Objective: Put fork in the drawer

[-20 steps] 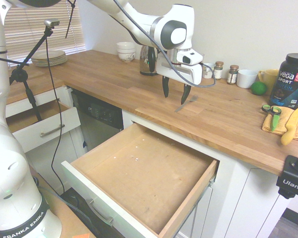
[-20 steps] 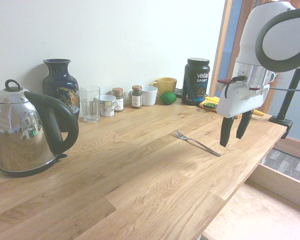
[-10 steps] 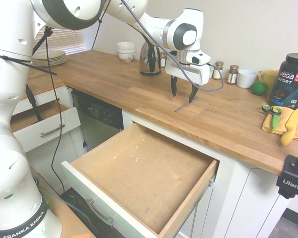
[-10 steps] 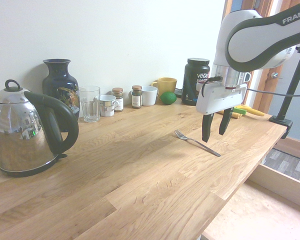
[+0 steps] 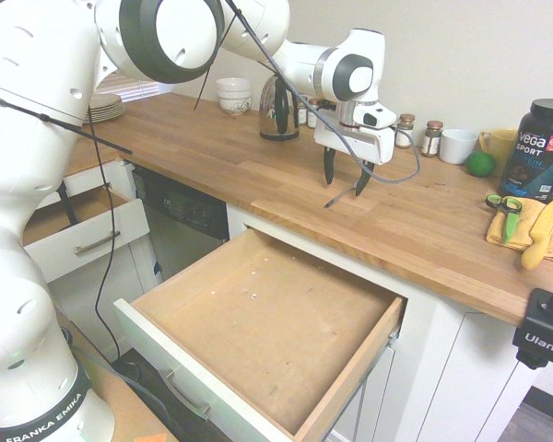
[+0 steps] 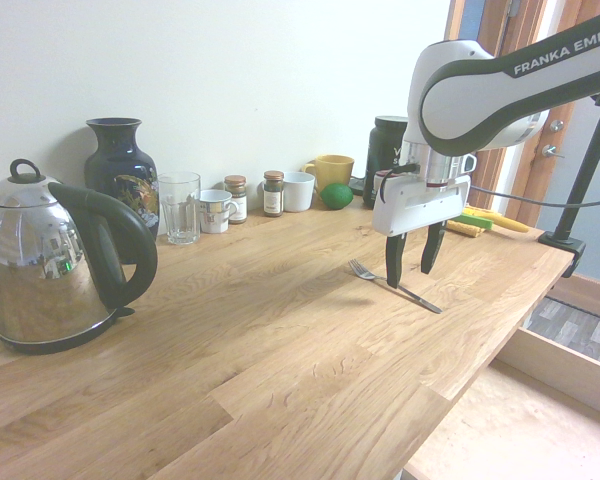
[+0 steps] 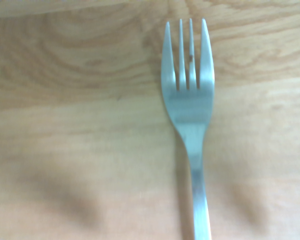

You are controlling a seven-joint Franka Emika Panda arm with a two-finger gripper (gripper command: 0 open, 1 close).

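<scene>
Wooden surface (image 5: 212,152) running along the wall. Below its front edge, drawer (image 5: 258,322) pulled wide — bare brown bottom. Above the surface, pincer (image 6: 410,262) pointing down, open, straddling the fork (image 6: 392,284) — flat on the wood, no contact visible.

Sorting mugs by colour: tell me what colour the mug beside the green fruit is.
Yellow; the mug shows best in the second exterior view.
</scene>
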